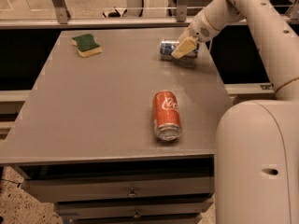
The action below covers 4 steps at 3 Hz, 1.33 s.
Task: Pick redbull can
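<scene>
Far right corner of the bench [93, 101], close to the back edge: the redbull can [167, 49], blue and silver, lying on its side, long axis roughly left to right. Directly at it, the hand [184, 46], hanging off the arm [224, 8] slanting in from the upper right. Covers the can's middle, leaving both ends in view. Gripping, or merely set against it? Cannot tell: too closely overlapped with the can to read as open or closed.

Set across the can's body rather than along it, and sensibly so: a narrow width to span, less chance of a roll. Looks not yet lifted, with the can seemingly resting on the bench surface.

Nearer the front, a red Coca-Cola can [167, 114], also on its side, well apart from the action and not the target. Off at the far left, a green and yellow sponge [87, 45], likewise well out of the way.

Judged as the grasp stage of the pick. Next, probably: a firm close, if not already made, then a straight rise. Worth watching: round, slick metal, near the bench's right edge, so easy to nudge into a roll and over the side with a poor hold.
</scene>
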Motion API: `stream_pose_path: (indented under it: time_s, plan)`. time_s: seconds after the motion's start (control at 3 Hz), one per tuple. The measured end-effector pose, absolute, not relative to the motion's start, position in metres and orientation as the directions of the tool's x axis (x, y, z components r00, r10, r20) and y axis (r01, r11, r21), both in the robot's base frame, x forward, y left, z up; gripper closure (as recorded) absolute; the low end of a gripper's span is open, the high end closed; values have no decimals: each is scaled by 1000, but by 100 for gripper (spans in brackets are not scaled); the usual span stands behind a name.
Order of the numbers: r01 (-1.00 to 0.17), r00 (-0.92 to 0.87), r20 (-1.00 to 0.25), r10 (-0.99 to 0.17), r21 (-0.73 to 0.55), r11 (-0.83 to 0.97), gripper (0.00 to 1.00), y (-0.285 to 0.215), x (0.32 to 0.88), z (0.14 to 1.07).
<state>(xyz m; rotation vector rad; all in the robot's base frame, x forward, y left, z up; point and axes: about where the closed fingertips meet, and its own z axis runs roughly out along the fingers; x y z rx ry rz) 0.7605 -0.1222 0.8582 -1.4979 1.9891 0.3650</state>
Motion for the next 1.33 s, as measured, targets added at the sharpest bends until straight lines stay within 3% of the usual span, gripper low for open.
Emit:
stream_pose_path:
  time_s: [0.33,1.0,1.33]
  plan:
    - [-945,-174,-640,-749,-105,309,100,-119,743,875]
    - [-952,-149,-729,-668,-78,297,100,-134,681,942]
    - [-951,-146,-733,-664,-81,299,100,-136,679,947]
